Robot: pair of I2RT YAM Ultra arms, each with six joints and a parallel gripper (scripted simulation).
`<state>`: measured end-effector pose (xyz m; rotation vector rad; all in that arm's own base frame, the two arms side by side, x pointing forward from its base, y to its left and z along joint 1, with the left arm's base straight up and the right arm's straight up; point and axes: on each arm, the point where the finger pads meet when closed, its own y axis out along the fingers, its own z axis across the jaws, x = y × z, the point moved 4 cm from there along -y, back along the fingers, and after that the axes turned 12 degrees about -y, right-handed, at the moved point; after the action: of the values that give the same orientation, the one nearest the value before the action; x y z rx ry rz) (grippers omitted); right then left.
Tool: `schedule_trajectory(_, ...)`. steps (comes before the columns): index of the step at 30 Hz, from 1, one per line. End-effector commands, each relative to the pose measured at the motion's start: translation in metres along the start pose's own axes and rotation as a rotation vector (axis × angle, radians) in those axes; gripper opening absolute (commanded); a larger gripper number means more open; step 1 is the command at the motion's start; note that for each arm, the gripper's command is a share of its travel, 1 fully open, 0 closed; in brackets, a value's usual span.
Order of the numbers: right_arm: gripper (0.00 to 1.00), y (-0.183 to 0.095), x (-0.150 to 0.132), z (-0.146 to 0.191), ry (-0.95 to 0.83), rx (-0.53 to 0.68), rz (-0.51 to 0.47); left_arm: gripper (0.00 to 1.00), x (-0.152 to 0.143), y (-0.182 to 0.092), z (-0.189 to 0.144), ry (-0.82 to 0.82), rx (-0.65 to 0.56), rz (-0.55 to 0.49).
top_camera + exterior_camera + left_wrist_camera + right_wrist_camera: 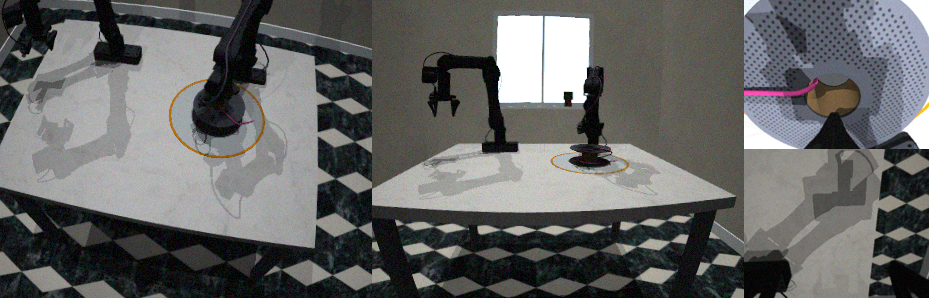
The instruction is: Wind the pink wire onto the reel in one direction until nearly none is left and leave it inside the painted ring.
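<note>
The dark reel (210, 121) (591, 148) (894, 76) lies flat inside the orange painted ring (170, 111) (551, 161) (924, 110). The pink wire (240, 122) (777, 93) runs from the edge of the hub opening over the upper flange and past its rim. Wire between the flanges is too dark to judge. My left gripper (218, 100) (834, 118) is shut and holds nothing. It is over the reel, its tip close to the hub opening; contact cannot be told. My right gripper (38, 50) (444, 112) (834, 267) is open and empty, high up, far from the reel.
The white table (150, 175) (537, 195) carries both arm bases at its back edge. The right arm's base (118, 53) (500, 147) stands to one side of the ring. The table's edge and the checkered floor (914, 163) show in the right wrist view. Arm shadows cross the table.
</note>
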<state>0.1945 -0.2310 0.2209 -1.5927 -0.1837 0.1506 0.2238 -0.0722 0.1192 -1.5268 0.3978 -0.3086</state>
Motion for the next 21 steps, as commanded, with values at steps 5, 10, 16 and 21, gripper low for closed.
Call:
schedule_trajectory(5,1.00,-0.0155,0.0030,0.0002,-0.001,-0.044,-0.022,0.00,0.0203,0.0098,0.0009,0.003,-0.001,-0.058)
schedule_trajectory(10,1.00,-0.0155,0.0030,0.0002,-0.001,-0.044,-0.022,0.00,0.0188,0.0056,0.0002,0.003,-0.001,-0.058)
schedule_trajectory(16,1.00,-0.0155,0.0030,0.0002,-0.001,-0.044,-0.022,0.00,0.0177,0.0034,-0.0002,0.003,-0.001,-0.058)
schedule_trajectory(21,1.00,-0.0155,0.0030,0.0002,-0.001,-0.044,-0.022,0.00,0.0175,0.0052,-0.0003,0.003,-0.001,-0.058)
